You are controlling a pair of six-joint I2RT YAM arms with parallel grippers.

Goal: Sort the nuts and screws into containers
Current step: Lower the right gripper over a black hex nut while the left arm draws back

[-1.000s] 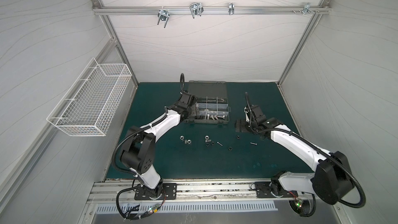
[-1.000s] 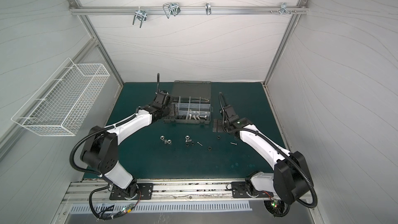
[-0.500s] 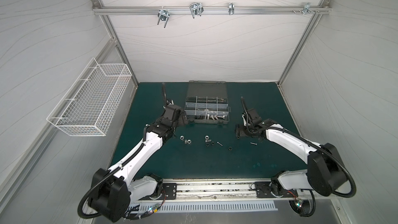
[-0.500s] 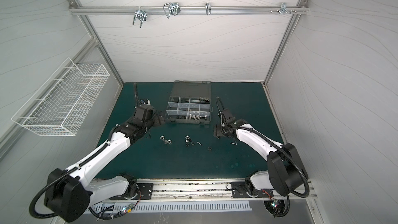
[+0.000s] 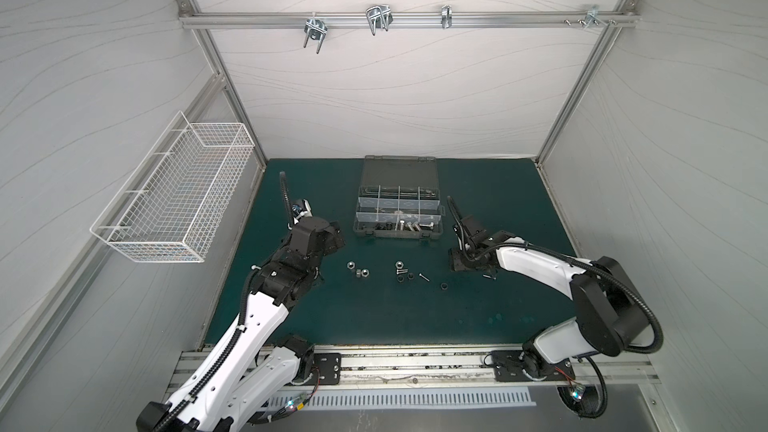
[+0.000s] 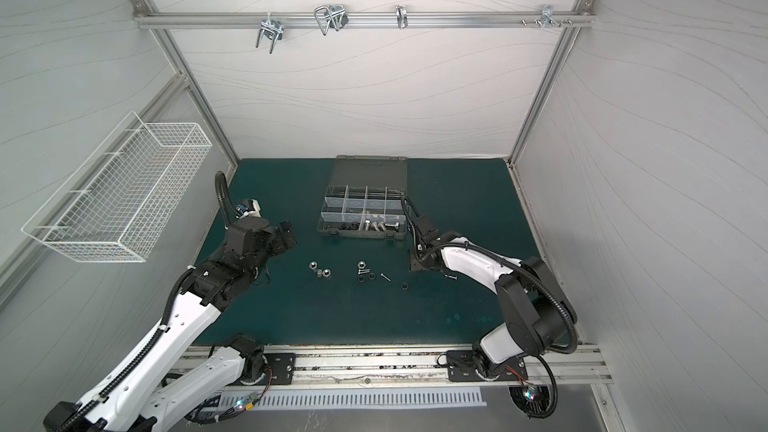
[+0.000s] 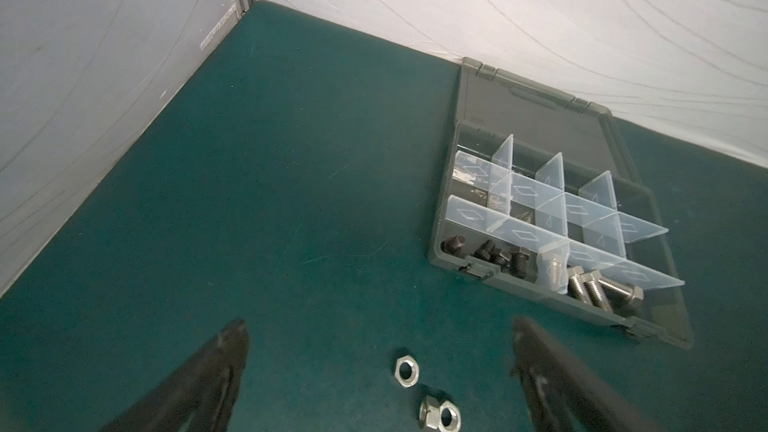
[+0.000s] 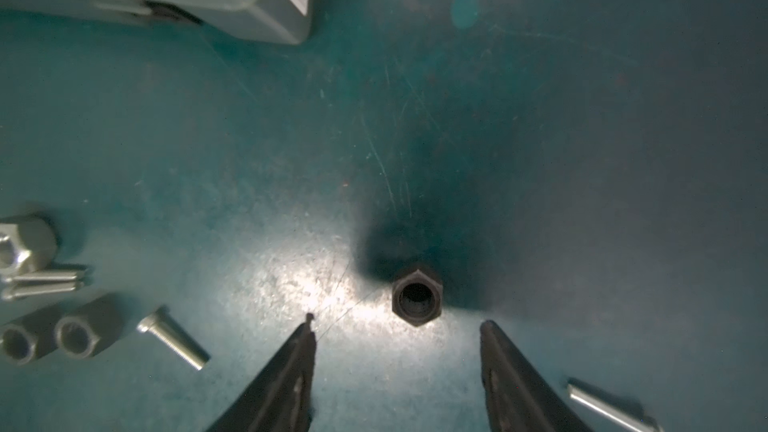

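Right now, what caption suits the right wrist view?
Right tool, open, just short of a black nut on the green mat.

White wire basket mounted on side wall. Metal rail across back wall carries U-hooks. Desk surfaced dark green.

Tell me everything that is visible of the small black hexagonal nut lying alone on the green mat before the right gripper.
The small black hexagonal nut looks like dull dark metal, with six flat sides and a round hole through its middle. It lies flat on the green mat, hole upward, with bare mat all around it. Nothing touches it. The right gripper has its jaws open, their tips just short of the nut, one to each side.
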